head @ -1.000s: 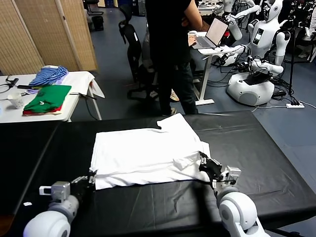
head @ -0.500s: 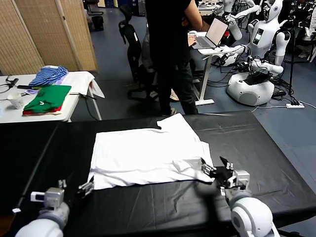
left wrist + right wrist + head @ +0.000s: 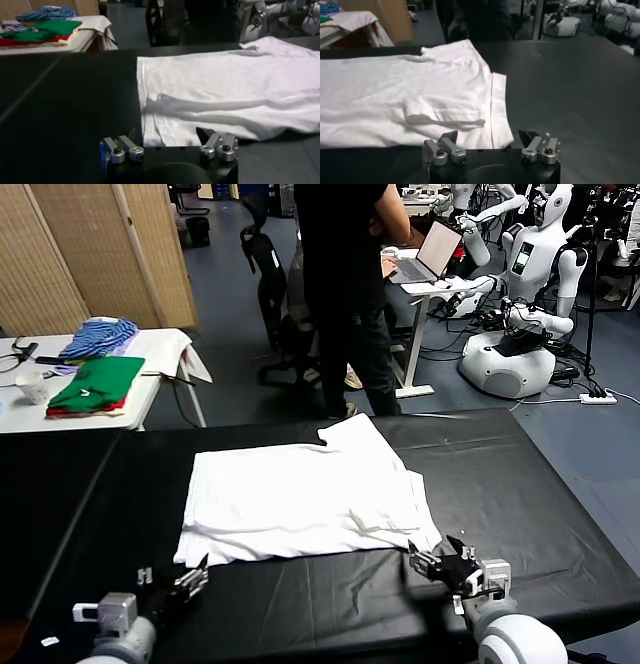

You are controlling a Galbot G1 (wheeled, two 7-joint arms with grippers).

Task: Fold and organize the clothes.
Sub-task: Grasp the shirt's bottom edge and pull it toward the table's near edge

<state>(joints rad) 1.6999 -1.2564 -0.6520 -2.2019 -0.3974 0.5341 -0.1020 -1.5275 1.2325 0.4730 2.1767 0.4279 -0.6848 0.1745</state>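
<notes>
The clothes are one white T-shirt (image 3: 300,494) lying flat on the black table (image 3: 530,474), plain side up, with a sleeve folded over near its right edge. My left gripper (image 3: 172,576) stands open just short of the shirt's near left corner (image 3: 155,137), touching nothing. On the other side my right gripper (image 3: 440,560) is open too, just off the near right corner (image 3: 500,135). In the left wrist view the gripper (image 3: 167,136) frames the shirt (image 3: 225,95). In the right wrist view the gripper (image 3: 487,136) has the shirt (image 3: 395,95) beyond its fingertips. Neither holds cloth.
A white side table (image 3: 165,344) at the far left carries folded green and red garments (image 3: 95,384) and a blue striped one (image 3: 97,336). A person in black (image 3: 345,284) stands behind the table. A laptop desk (image 3: 435,254) and other robots (image 3: 520,304) are at the back right.
Both grippers have let go of the shirt's near corners and drawn back toward the table's near edge. The shirt's near hem has settled flat and spread slightly.
</notes>
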